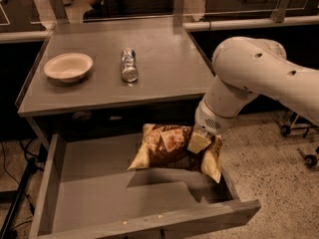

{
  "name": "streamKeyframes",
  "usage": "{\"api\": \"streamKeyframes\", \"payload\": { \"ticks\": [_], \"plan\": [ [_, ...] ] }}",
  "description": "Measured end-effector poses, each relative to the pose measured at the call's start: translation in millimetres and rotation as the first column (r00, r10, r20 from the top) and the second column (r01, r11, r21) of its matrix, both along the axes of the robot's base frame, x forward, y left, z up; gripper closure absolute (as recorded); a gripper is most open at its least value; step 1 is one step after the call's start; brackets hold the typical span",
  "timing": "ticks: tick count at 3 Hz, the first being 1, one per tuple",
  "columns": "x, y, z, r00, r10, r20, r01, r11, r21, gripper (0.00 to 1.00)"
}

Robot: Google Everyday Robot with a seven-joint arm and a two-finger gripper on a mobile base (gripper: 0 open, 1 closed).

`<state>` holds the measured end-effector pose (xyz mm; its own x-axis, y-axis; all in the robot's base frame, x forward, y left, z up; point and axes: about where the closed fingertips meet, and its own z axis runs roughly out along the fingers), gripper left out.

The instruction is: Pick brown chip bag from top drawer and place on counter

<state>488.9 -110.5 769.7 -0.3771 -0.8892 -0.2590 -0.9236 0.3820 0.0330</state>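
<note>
The brown chip bag (163,152) hangs in the air over the right half of the open top drawer (149,224) and casts a shadow on the drawer floor. My gripper (199,142) is shut on the bag's right end, coming down from the white arm (249,78) on the right. The bag is roughly level, its left end free and its tan right corner drooping past the gripper. The grey counter (169,78) lies just behind and above the drawer.
A cream bowl (68,66) sits at the counter's left. A silver can (128,64) lies on its side near the counter's middle. Posts and a rail stand along the counter's back edge. Speckled floor lies to the right of the drawer.
</note>
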Motion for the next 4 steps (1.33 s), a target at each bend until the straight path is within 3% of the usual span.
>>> {"api": "streamKeyframes", "payload": {
  "ticks": [1,2,3,4],
  "plan": [
    [2,0,1,1.0,-0.007,0.004,0.007,1.0,0.001,1.0],
    [8,-17,27,0.9944,-0.091,0.054,0.091,0.996,-0.006,1.0],
    [10,-45,57,0.9743,-0.194,0.115,0.197,0.98,-0.013,1.0],
    [5,-64,89,0.9491,-0.254,0.186,0.263,0.965,-0.022,1.0]
  ]
}}
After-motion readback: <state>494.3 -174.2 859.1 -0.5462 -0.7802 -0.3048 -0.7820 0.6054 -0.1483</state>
